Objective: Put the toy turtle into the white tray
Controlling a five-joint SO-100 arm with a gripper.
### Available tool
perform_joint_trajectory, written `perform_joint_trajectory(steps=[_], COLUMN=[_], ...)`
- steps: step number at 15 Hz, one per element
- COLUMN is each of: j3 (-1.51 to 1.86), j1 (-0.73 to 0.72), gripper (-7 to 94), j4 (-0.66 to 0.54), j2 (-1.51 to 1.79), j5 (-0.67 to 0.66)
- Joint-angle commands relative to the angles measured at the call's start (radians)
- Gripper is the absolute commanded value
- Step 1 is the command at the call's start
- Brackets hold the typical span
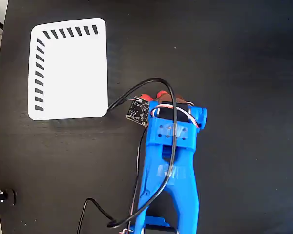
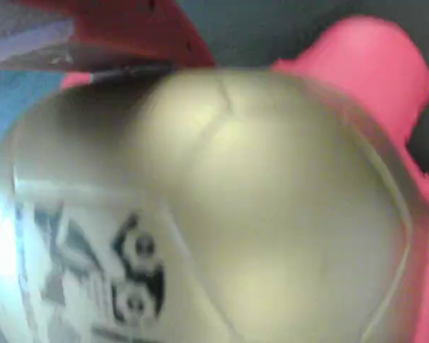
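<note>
The turtle (image 2: 222, 207) fills the wrist view, right at the gripper (image 1: 154, 97), grip unclear, right of the tray's (image 1: 68, 68) lower corner.

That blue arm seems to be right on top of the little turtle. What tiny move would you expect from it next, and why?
Probably closing the gripper and lifting slightly. The wrist view is filled by the toy turtle, so the gripper is right at it, though whether it already grips cannot be told. In the fixed view the turtle's red parts peek out at the arm's tip, and the white tray, up-left, holds nothing.
</note>
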Motion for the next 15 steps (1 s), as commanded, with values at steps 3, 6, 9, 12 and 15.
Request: perform_joint_trajectory(steps=[3, 6, 9, 12, 15], j3=[-0.041, -0.126, -0.305, -0.525, -0.684], j1=[0.023, 0.025, -0.032, -0.158, -0.299], gripper=[0, 0, 0, 0, 0], j4=[0.049, 0.146, 0.31, 0.439, 0.472], j2=[0.029, 0.094, 0.186, 0.204, 0.124], j5=[0.017, -0.003, -0.012, 0.026, 0.08])
